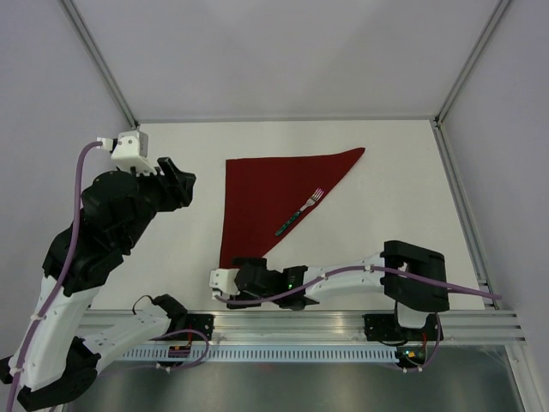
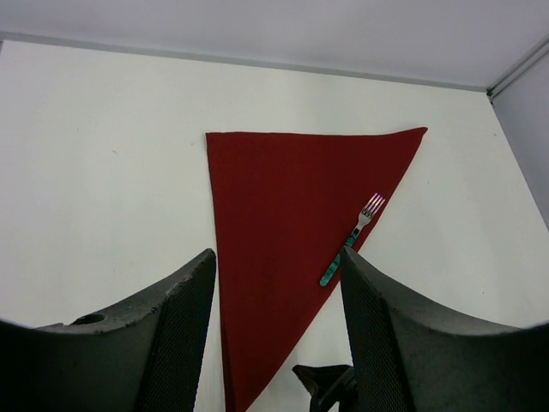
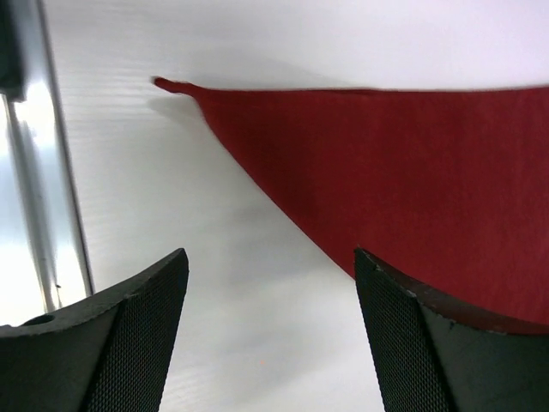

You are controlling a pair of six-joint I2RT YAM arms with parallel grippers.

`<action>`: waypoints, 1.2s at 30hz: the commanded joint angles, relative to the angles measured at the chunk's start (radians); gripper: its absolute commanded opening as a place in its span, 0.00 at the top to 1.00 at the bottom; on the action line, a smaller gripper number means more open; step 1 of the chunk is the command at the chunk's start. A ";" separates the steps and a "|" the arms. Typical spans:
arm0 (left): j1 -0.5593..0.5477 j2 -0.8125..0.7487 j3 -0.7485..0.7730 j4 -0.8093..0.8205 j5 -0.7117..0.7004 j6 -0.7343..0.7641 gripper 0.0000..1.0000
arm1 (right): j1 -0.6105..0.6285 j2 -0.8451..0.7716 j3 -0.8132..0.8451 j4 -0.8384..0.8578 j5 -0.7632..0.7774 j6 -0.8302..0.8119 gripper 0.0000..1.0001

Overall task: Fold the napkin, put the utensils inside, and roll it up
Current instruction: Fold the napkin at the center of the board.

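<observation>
The dark red napkin (image 1: 262, 197) lies flat, folded into a triangle, with one point at the back right and one at the near left. It also shows in the left wrist view (image 2: 283, 206) and the right wrist view (image 3: 412, 163). The fork (image 1: 299, 212) lies on the napkin's slanted edge, tines toward the back right; in the left wrist view (image 2: 350, 243) its handle looks teal. My left gripper (image 1: 176, 182) (image 2: 276, 257) is open and empty, raised left of the napkin. My right gripper (image 1: 244, 273) (image 3: 270, 253) is open and empty, low beside the napkin's near point.
The white table (image 1: 386, 215) is walled at the back and both sides. A metal rail (image 1: 300, 322) runs along the near edge, close behind my right gripper, and shows in the right wrist view (image 3: 34, 189). My right arm (image 1: 343, 279) stretches leftward along it.
</observation>
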 commanded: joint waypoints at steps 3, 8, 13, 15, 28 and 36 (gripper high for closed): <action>-0.002 -0.018 -0.017 -0.020 -0.008 -0.036 0.36 | 0.050 0.060 0.074 0.094 0.089 -0.046 0.17; -0.002 -0.024 -0.028 -0.022 -0.008 -0.031 0.36 | 0.065 0.118 0.123 0.110 0.093 -0.054 0.19; -0.002 -0.023 -0.031 -0.023 -0.003 -0.023 0.36 | 0.084 0.159 0.137 0.142 0.095 -0.060 0.20; -0.002 -0.020 -0.031 -0.023 -0.003 -0.020 0.36 | 0.092 0.168 0.143 0.151 0.093 -0.066 0.21; -0.002 -0.018 -0.040 -0.039 -0.006 -0.014 0.36 | 0.099 0.273 0.169 0.222 0.101 -0.098 0.25; -0.002 -0.006 -0.049 -0.037 0.000 -0.016 0.36 | 0.098 0.299 0.163 0.240 0.106 -0.112 0.42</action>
